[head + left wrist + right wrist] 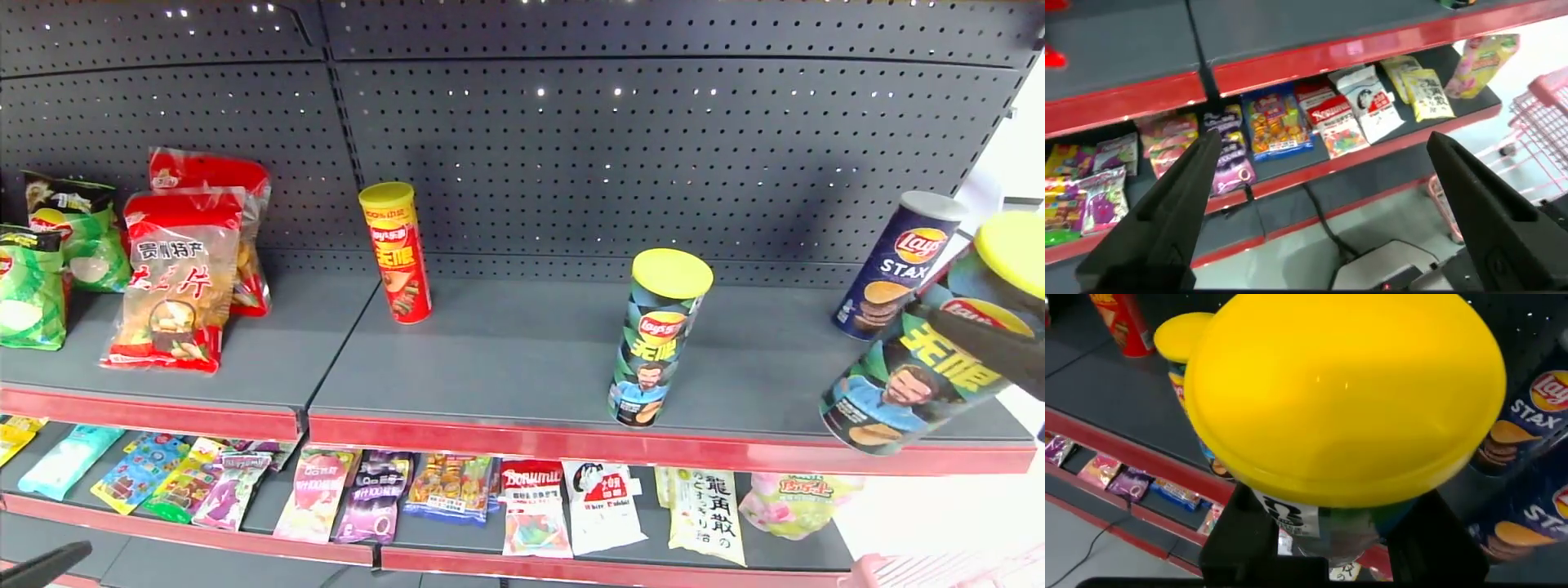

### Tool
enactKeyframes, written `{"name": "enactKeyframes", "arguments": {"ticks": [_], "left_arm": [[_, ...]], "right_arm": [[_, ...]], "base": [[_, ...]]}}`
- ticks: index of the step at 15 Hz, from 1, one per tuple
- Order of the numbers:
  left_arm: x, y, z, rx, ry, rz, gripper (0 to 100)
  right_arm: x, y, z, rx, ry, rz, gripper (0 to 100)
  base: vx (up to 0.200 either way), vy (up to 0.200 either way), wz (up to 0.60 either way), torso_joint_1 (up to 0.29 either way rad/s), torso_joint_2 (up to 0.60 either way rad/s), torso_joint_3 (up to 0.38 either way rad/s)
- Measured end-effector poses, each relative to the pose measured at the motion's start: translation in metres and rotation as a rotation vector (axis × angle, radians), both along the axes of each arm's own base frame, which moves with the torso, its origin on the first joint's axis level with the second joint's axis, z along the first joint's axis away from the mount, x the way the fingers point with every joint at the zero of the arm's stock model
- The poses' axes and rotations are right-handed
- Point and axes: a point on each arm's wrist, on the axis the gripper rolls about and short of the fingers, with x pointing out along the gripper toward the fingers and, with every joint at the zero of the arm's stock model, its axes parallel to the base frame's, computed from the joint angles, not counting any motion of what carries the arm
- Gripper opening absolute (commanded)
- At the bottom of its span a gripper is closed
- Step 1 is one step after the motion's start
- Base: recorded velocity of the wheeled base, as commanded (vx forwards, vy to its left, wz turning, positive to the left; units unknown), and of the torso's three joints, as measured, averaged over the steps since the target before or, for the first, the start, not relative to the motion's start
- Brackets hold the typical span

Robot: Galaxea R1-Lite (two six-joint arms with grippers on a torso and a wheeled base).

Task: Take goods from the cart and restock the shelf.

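Spanning the head view, the shelf [522,359] is showing a wide bare stretch of grey board between the standing green can [658,343] and the blue can [894,269] at its right end. The pink cart [963,567] is sitting low on the right, beneath the right arm. The held can [906,392], green with a yellow lid, is hanging at the shelf's far right by the red front lip. Its long axis is leaning, lid up and to the right, base down toward the lip. Whether the base is over the board or just in front of it is hard to tell.

The right gripper [959,335] is pinching this can around its upper half, with one dark finger lying across the label. The bare board is lying left of and inward from the can, so the coming move is probably calling for righting it and carrying it that way. The left gripper [1324,143] is hanging low, fingers spread wide and holding nothing, facing the lower shelf [808,551].
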Motion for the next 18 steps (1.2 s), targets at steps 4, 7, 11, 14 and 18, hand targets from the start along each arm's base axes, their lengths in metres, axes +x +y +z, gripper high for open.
{"name": "enactKeyframes", "arguments": {"ticks": [4, 7, 11, 14, 18], "left_arm": [[-0.022, 0.008, -0.043, 0.01, -0.047, 0.08, 100], [-0.024, 0.011, -0.053, 0.042, -0.057, 0.225, 100], [-0.025, 0.012, -0.055, 0.052, -0.068, 0.389, 100], [-0.029, 0.012, -0.056, 0.041, -0.105, 0.477, 100], [-0.038, 0.009, -0.063, -0.034, -0.244, 0.424, 100]], "right_arm": [[0.043, 0.007, -0.009, -0.004, 0.065, 0.066, 0], [0.058, 0.007, -0.015, -0.013, 0.102, 0.048, 0], [0.062, 0.007, -0.019, -0.018, 0.124, 0.043, 0], [0.062, 0.007, -0.021, -0.018, 0.131, 0.042, 0], [0.062, 0.007, -0.023, -0.018, 0.139, 0.041, 0]], "base": [[0.0, 0.0, 0.0, 0.0, 0.0, 0.0], [0.0, 0.0, 0.0, 0.0, 0.0, 0.0], [0.0, 0.0, 0.0, 0.0, 0.0, 0.0], [0.0, 0.0, 0.0, 0.0, 0.0, 0.0], [0.0, 0.0, 0.0, 0.0, 0.0, 0.0]]}}
